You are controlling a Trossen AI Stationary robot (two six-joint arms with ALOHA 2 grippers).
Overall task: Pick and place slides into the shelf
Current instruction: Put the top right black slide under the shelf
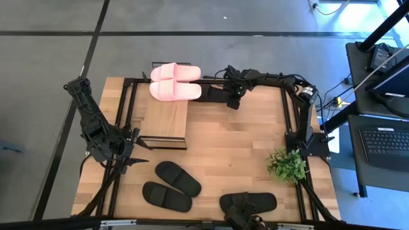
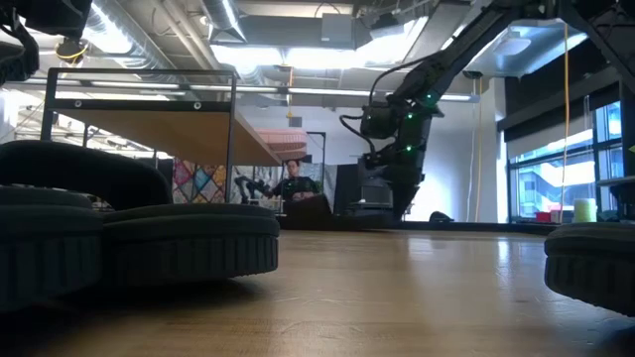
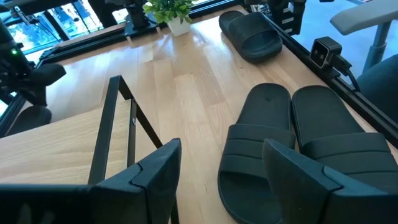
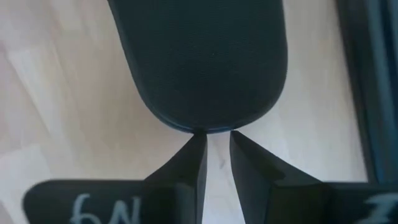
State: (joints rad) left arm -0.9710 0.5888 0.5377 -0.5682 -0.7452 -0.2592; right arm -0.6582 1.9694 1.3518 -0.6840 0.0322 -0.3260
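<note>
Overhead, straight down on whole table point(image 1: 236, 147). Level with tabletop, facing room. On left wrist, looking across black slides point(image 3: 292, 149) toward plant point(image 3: 171, 12), both shared with overhead. On right wrist, close above black slide point(image 4: 199, 56).

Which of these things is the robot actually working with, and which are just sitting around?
Part of the job:
- pink slides, on the shelf
- black pair on the table
- single black slide at the table's edge
- far black slide, at the right pincer
- left pincer, waiting beside the shelf

Just lying about:
- potted plant
- laptop on a side desk
</note>
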